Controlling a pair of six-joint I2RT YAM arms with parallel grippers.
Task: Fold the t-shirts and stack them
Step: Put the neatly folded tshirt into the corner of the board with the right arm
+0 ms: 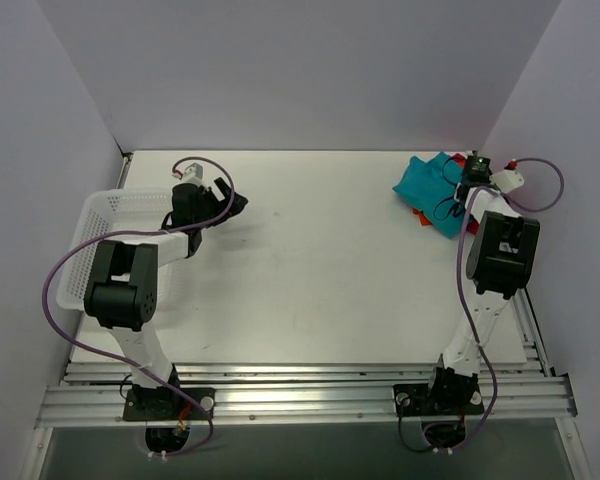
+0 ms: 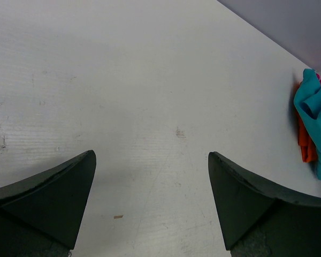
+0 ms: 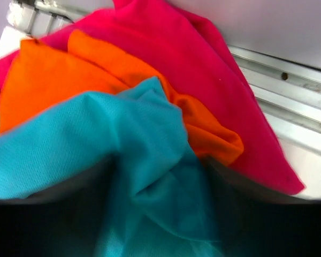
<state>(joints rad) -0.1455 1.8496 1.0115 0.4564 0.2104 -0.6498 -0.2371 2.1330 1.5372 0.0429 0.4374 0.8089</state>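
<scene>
Three t-shirts are being seen, heaped together at the far right corner of the worktop [image 1: 310, 270]: one teal shirt [image 3: 123, 134] on top, one orange shirt [image 3: 48, 85] under it, and one pink shirt [image 3: 208, 59] beneath. One white basket [image 1: 92, 212] is resting at the left edge. Of the two arms, the left end effector [image 2: 151, 156] is being held wide apart above bare worktop, with nothing being held or touched. The right end effector [image 3: 160, 163] is being pressed into the heap, with teal cloth bunched between its blurred fingers. The cloth is not being clamped.
</scene>
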